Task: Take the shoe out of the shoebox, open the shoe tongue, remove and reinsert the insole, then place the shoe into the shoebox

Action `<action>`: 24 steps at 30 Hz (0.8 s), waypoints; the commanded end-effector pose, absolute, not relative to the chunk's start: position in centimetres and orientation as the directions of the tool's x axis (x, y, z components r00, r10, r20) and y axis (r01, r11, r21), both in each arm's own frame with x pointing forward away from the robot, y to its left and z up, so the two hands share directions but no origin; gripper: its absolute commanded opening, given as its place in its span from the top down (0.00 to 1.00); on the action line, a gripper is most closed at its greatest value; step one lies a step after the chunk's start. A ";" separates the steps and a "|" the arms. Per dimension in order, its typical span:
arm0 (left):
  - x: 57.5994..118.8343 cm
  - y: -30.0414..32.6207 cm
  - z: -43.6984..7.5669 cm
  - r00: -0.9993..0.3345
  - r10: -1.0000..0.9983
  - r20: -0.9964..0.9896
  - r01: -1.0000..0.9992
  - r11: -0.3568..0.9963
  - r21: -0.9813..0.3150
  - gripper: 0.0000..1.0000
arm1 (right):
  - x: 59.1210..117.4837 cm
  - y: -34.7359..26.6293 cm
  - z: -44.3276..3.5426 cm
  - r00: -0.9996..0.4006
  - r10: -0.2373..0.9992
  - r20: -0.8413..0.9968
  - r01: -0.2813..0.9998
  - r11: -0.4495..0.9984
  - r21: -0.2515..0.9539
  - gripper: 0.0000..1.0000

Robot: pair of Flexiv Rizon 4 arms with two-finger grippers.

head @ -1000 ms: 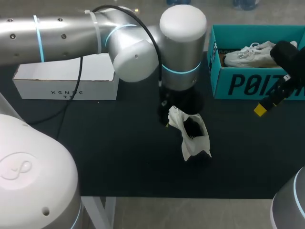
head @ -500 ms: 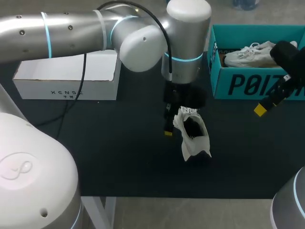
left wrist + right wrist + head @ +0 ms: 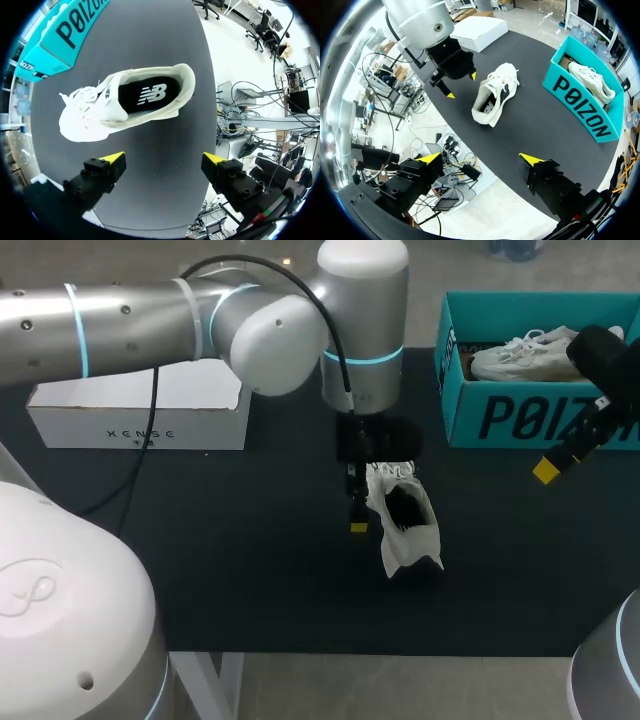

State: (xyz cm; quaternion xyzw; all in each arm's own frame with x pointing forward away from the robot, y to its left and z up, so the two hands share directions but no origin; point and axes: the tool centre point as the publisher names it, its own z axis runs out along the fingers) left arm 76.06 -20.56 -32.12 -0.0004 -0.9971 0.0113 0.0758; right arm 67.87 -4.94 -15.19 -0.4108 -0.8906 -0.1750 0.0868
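A white shoe (image 3: 406,523) stands on its sole on the black table (image 3: 250,570), its dark insole showing through the opening. My left gripper (image 3: 356,502) hangs close by the shoe's left side. In the left wrist view the shoe (image 3: 125,102) lies just ahead of the left gripper (image 3: 163,158), which is open and holds nothing. The teal shoebox (image 3: 535,415) stands at the back right with a second white shoe (image 3: 520,353) in it. My right gripper (image 3: 560,462) hovers in front of the box, and in its own view the right gripper (image 3: 481,158) is open and empty.
A white cardboard box (image 3: 140,408) sits at the back left of the table, under my left arm. In the right wrist view the shoe (image 3: 495,95) lies between that white box (image 3: 477,27) and the teal shoebox (image 3: 585,105).
My left gripper has slid from above the shoe's upper end down along its left side. The shoe's laced end has settled slightly to the right. My right arm has not moved.
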 end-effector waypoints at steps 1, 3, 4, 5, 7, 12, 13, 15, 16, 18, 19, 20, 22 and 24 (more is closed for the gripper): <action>76.0 -20.5 -32.1 -0.989 0.003 0.149 -0.001 1.000 -0.024 0.00 | 68.0 -4.9 -15.2 -0.646 0.702 0.300 0.763 0.602 0.236 0.00; 76.0 -20.5 -32.1 -0.989 0.003 0.149 -0.001 1.000 -0.024 0.00 | 68.0 -4.9 -15.2 -0.646 0.702 0.300 0.763 0.602 0.236 0.00; 76.0 -20.5 -32.1 -0.989 0.003 0.149 -0.001 1.000 -0.024 0.00 | 68.0 -4.9 -15.2 -0.646 0.702 0.300 0.763 0.602 0.236 0.00; 75.5 -20.9 -32.1 -0.990 -0.008 0.142 -0.009 1.000 -0.006 0.00 | 68.0 -4.9 -15.2 -0.646 0.702 0.300 0.763 0.602 0.236 0.00; 74.9 -21.4 -32.0 -0.990 -0.060 0.128 -0.059 0.998 0.004 0.00 | 68.0 -4.9 -15.2 -0.646 0.702 0.300 0.763 0.602 0.236 0.00; 73.4 -22.1 -32.1 -0.988 -0.078 0.130 -0.078 0.997 0.006 0.00 | 68.0 -4.9 -15.2 -0.646 0.702 0.300 0.763 0.602 0.236 0.00; 73.1 -22.2 -32.2 -0.988 -0.077 0.131 -0.077 0.997 0.007 0.00 | 68.0 -4.9 -15.2 -0.646 0.702 0.300 0.763 0.602 0.236 0.00; 72.6 -22.4 -32.3 -0.989 -0.070 0.131 -0.071 0.997 -0.003 0.00 | 68.0 -4.9 -15.2 -0.646 0.702 0.300 0.763 0.602 0.236 0.00; 72.5 -22.4 -32.3 -0.987 -0.061 0.146 -0.062 0.998 -0.005 0.00 | 68.0 -4.9 -15.2 -0.646 0.702 0.300 0.763 0.602 0.236 0.00; 72.1 -22.7 -32.4 -0.988 -0.061 0.144 -0.063 0.998 -0.009 0.00 | 68.0 -4.9 -15.2 -0.646 0.702 0.300 0.763 0.602 0.236 0.00; 71.9 -22.8 -32.5 -0.987 -0.053 0.154 -0.056 0.998 -0.018 0.00 | 68.0 -4.9 -15.2 -0.646 0.702 0.300 0.763 0.602 0.236 0.00; 71.8 -22.9 -32.5 -0.986 -0.054 0.158 -0.058 0.998 -0.017 0.00 | 68.0 -4.9 -15.2 -0.646 0.702 0.300 0.763 0.602 0.236 0.00; 71.5 -23.0 -32.5 -0.986 -0.054 0.156 -0.060 0.998 -0.030 0.00 | 68.0 -4.9 -15.2 -0.646 0.702 0.300 0.763 0.602 0.236 0.00; 71.3 -23.4 -32.5 -0.985 -0.063 0.158 -0.069 0.997 -0.036 0.00 | 68.0 -4.9 -15.2 -0.646 0.702 0.300 0.763 0.602 0.236 0.00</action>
